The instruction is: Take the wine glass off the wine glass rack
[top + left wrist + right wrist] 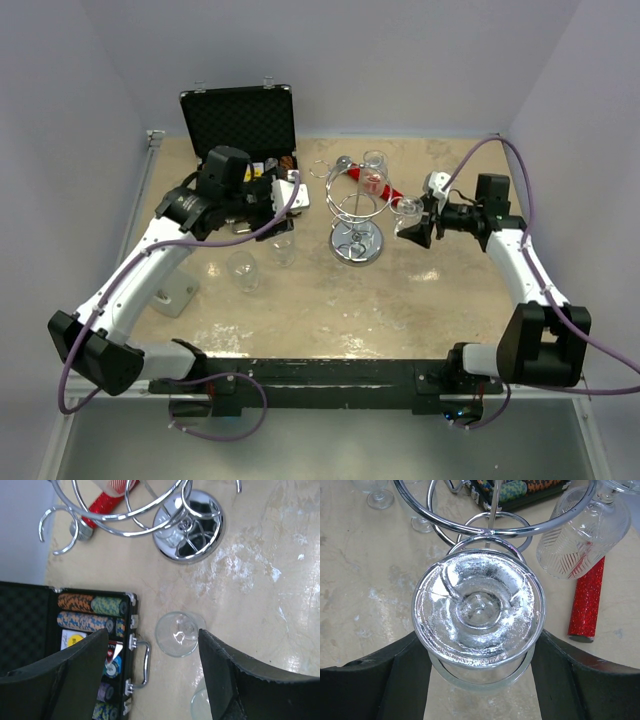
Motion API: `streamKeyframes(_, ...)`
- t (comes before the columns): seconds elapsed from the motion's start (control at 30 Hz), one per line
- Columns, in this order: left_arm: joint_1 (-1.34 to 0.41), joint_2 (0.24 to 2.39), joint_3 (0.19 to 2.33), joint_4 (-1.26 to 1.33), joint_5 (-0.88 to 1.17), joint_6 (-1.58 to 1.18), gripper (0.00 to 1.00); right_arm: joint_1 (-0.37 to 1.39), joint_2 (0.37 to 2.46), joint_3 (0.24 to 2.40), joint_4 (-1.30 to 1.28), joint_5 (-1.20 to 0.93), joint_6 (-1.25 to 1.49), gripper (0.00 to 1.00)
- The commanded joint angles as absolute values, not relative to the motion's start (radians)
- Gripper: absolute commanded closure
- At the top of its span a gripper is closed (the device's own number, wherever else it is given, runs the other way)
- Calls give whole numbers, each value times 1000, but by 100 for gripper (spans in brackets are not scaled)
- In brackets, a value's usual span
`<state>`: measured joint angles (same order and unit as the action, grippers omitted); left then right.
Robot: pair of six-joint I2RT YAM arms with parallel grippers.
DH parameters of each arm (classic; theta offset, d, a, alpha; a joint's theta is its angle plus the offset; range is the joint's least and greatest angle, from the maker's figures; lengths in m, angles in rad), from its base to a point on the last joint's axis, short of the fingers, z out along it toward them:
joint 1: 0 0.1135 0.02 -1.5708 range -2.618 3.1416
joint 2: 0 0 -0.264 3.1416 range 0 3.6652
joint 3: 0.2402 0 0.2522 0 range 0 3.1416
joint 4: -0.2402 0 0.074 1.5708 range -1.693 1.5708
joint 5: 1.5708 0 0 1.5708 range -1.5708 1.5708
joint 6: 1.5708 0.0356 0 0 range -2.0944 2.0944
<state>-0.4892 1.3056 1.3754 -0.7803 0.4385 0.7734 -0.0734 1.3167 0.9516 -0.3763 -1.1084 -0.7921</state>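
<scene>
The chrome wine glass rack (357,218) stands mid-table on its round mirrored base (190,527). A clear wine glass (408,208) hangs upside down at the rack's right side, its foot toward the right wrist camera (477,612). My right gripper (480,647) is shut on its bowl, one black finger (407,680) pressing on each side. Whether the stem still sits in the wire loop (487,541) I cannot tell. Another ribbed glass (580,535) hangs further along the ring. My left gripper (152,647) hovers open over the table beside the case, holding nothing.
A black chip case (238,120) lies open at the back left, its handle (142,662) near my left fingers. Two glasses (242,268) (284,248) stand on the table left of the rack. A red glittery tube (587,600) lies behind the rack.
</scene>
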Motion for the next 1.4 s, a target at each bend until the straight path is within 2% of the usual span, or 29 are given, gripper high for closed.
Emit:
streamKeyframes(0.0, -526, 1287, 1440, -664, 509, 793, 23, -81, 1250, 990, -370, -1126, -741, 60)
streamKeyframes(0.17, -578, 1301, 1479, -614, 557, 811, 23, -83, 1195, 960, -301, -1115, -618, 60)
streamKeyframes(0.37, -742, 1307, 1508, -470, 497, 848, 24, -97, 1141, 1038, -469, -1039, -631, 60)
streamKeyframes(0.63, -888, 1318, 1312, -36, 465, 966, 31, -100, 1078, 1133, -524, -956, -433, 61)
streamKeyframes(0.83, -966, 1425, 1256, 308, 388, 959, 37, -100, 1106, 1250, -738, -976, -543, 61)
streamKeyframes(0.93, -1018, 1459, 1235, 448, 315, 977, 40, -100, 1094, 1264, -758, -977, -548, 61)
streamKeyframes(1.13, -1046, 1525, 1256, 548, 238, 1017, 45, -98, 1137, 1299, -799, -1046, -552, 61)
streamKeyframes(1.37, -1045, 1574, 1310, 474, 258, 1049, 52, -94, 1149, 1299, -815, -1097, -558, 62)
